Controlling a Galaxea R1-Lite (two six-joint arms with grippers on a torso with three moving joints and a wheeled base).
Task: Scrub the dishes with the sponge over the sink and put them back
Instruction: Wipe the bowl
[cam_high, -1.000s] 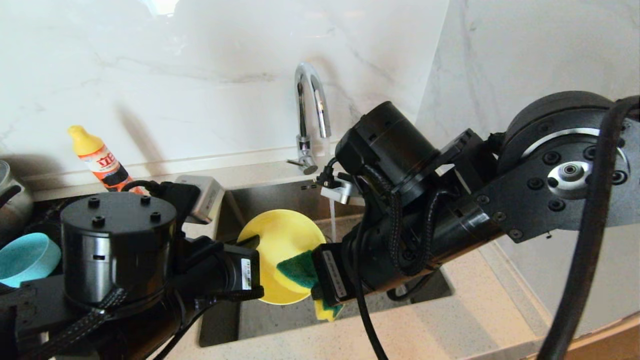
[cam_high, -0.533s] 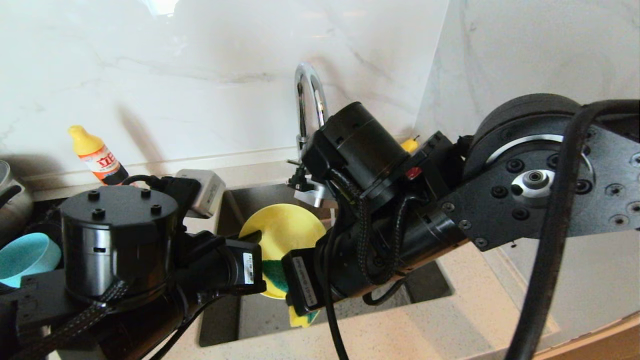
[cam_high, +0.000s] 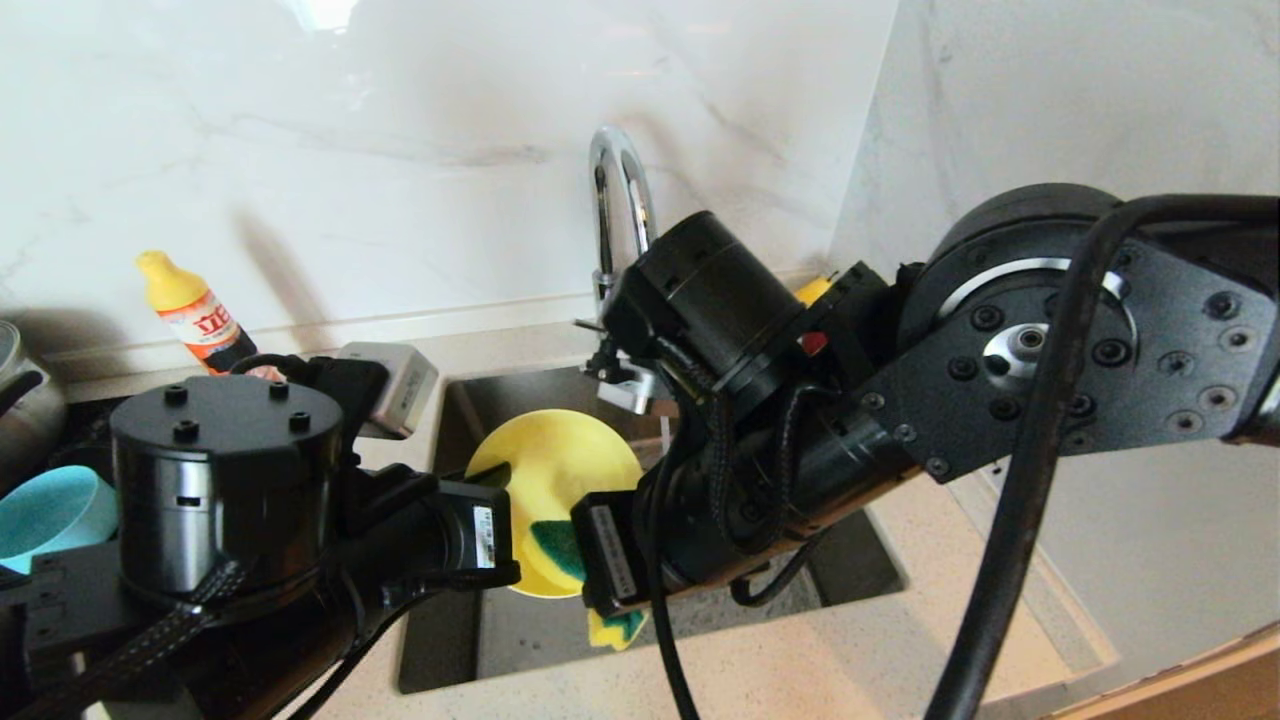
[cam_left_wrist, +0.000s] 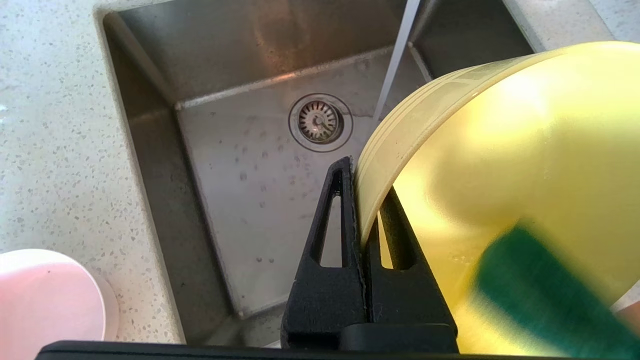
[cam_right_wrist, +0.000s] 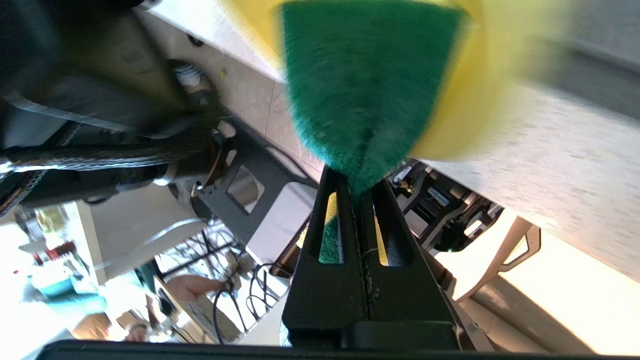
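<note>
Shifted inward since a second ago, right claw (cam_right_wrist: 364, 200), clamped on green-faced yellow foam sponge (cam_right_wrist: 367, 95), scrubs round yellow plastic bowl (cam_left_wrist: 510, 165) pinched rim-first by left claw (cam_left_wrist: 361, 200) over steel sink (cam_left_wrist: 240, 190); hard strokes risk levering the bowl free.

bowl (cam_high: 555, 470): yellow | sponge (cam_high: 556, 548): dark green on yellow | left bowl (cam_high: 45, 515): teal-blue | bowl (cam_left_wrist: 47, 300): pale pink | sink (cam_left_wrist: 240, 165): steel grey | counter (cam_left_wrist: 55, 150): speckled beige | bottle (cam_high: 192, 313): yellow, orange label

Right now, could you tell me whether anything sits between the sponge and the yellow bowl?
Nothing visible does: the sponge, clamped in the right gripper, already lies against the inside of the yellow bowl, held by its rim in the left gripper.
</note>
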